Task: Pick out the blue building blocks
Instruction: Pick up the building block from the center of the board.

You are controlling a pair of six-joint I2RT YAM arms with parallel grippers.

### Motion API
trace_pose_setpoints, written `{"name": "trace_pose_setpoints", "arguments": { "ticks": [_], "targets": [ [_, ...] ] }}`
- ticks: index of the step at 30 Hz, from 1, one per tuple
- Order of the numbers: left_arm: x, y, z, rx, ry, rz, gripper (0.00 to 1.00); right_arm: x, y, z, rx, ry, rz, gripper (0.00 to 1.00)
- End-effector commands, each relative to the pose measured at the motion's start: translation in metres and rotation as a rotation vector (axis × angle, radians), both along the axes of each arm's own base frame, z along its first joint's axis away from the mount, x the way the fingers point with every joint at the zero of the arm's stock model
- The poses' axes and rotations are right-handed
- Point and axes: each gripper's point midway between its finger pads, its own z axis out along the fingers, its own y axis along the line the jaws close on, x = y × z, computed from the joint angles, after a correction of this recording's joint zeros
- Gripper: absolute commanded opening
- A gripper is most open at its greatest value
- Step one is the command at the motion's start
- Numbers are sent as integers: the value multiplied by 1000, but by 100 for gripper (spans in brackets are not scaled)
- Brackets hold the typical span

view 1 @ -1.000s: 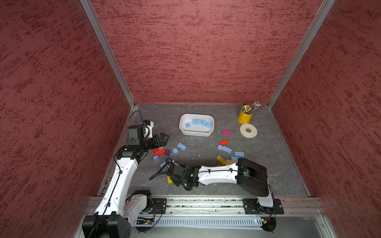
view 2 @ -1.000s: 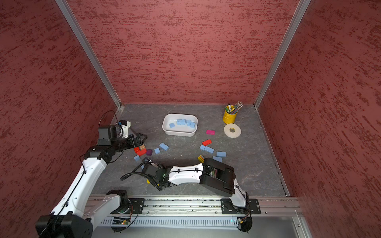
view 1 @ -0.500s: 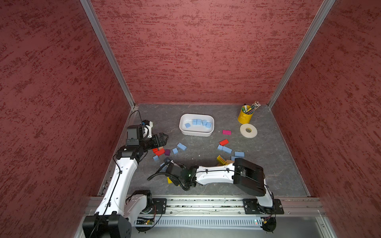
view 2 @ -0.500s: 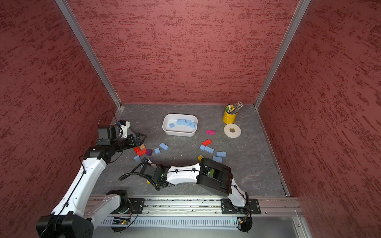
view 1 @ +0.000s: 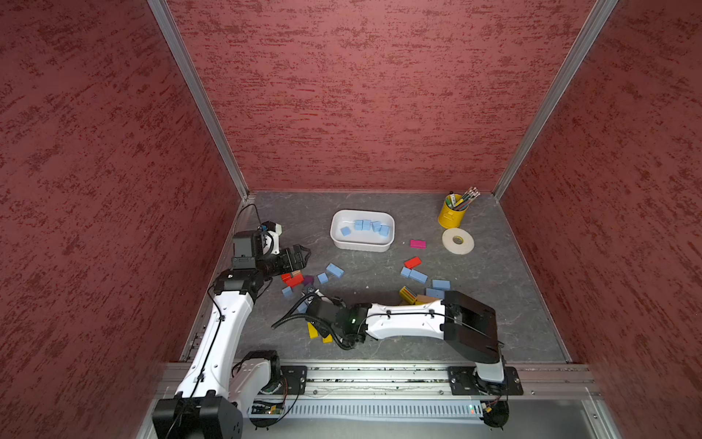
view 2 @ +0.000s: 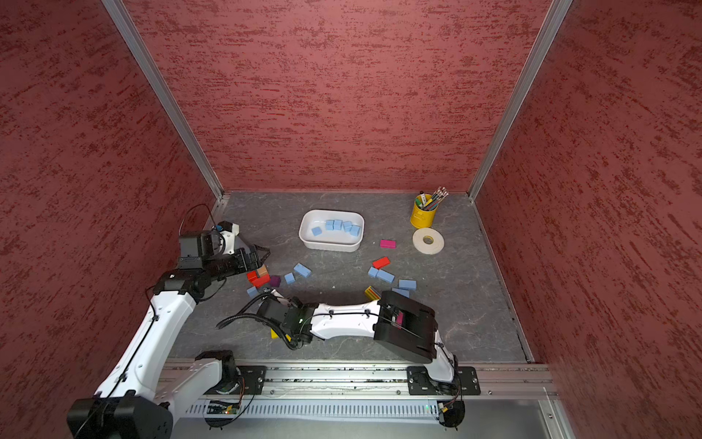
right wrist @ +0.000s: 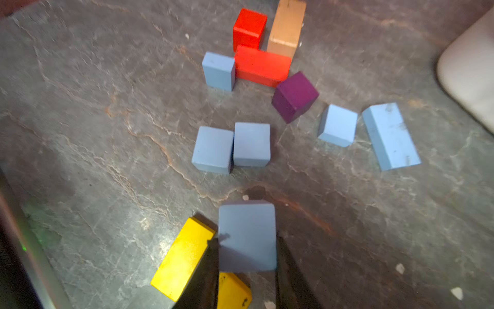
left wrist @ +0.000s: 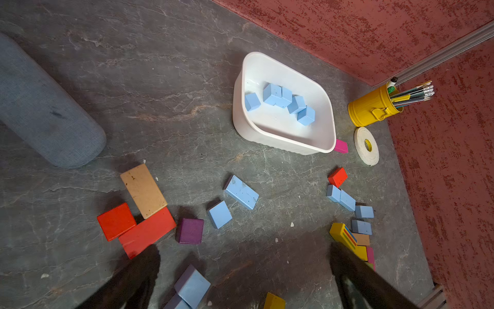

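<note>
In the right wrist view my right gripper point(right wrist: 247, 258) is shut on a blue building block point(right wrist: 247, 235), held just above the table beside two yellow blocks point(right wrist: 184, 256). Ahead of it lie more loose blue blocks point(right wrist: 212, 148), cubes and one long brick point(right wrist: 391, 136). In both top views the wrist point(view 1: 323, 309) hides that grip. My left gripper point(view 1: 300, 254) hangs open and empty above the red and wood blocks point(view 1: 294, 280) at the left. Several blue cubes point(view 1: 366, 226) lie in the white tub point(view 1: 338, 243). Further blue blocks point(view 1: 418, 276) lie at the right.
A yellow pencil cup point(view 1: 452, 216) and a tape roll point(view 1: 457, 240) stand at the back right, with a magenta block point(view 1: 418, 243) and a red block point(view 1: 412, 262) nearby. A purple cube point(view 1: 308, 280) sits among the left blocks. Red walls enclose three sides.
My right gripper has closed on the blue block and the right arm has risen slightly. The left arm has hardly moved.
</note>
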Motion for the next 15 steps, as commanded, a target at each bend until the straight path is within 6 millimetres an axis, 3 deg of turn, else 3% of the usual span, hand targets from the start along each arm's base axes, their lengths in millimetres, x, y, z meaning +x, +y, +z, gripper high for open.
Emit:
{"name": "trace_pose_setpoints", "arguments": {
  "ticks": [1, 15],
  "targets": [
    [0, -1, 10, -18, -53, -9, 100, 14, -3, 39, 84, -56, -47, 11],
    [-3, -6, 23, -34, -108, -34, 100, 54, -33, 97, 252, -55, -154, 9]
  ]
}}
